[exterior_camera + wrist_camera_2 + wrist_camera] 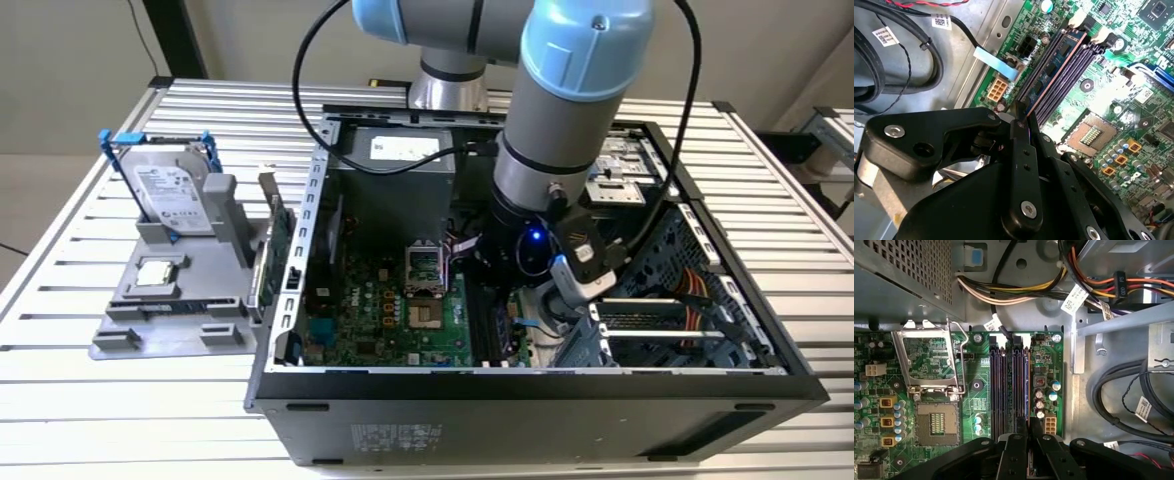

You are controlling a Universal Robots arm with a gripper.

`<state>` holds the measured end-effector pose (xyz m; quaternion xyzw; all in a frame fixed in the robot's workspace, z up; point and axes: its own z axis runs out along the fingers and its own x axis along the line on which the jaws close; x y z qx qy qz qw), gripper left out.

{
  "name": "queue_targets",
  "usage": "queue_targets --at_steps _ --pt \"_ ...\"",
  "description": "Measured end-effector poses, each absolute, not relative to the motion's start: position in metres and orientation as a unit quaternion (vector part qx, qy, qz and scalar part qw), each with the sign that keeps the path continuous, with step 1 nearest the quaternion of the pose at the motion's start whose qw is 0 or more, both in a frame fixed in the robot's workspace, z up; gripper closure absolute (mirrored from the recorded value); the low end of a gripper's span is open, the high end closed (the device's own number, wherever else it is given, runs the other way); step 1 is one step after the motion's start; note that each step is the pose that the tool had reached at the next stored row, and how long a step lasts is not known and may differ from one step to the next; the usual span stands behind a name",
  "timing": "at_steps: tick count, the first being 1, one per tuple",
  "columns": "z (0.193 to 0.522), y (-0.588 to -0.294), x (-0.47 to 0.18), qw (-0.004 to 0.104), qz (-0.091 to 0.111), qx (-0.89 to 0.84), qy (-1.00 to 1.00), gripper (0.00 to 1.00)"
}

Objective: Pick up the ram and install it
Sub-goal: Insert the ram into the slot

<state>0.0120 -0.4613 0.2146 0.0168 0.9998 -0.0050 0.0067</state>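
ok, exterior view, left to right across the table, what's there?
Hard drive in its blue frame on the grey holder → motherboard inside the open PC case → arm's wrist down in the case → drive cage with orange cables.

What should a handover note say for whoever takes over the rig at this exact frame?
Gripper: down inside the open computer case, fingers closed on the ram.
Ram: standing on edge in the outermost memory slot, beside the empty CPU socket.
Done: ram picked up and brought into the slot.
Left: whether it is fully seated cannot be told; the gripper has not let go.
Elsewhere: hard drive and CPU chip sit on the grey stand outside the case.
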Motion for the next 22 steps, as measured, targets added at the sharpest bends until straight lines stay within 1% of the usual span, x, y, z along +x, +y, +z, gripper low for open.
queue_targets --at_steps 22 --pt "0.2106 -0.4583 0.0115 0.007 -0.005 0.02 1.0 1.0"
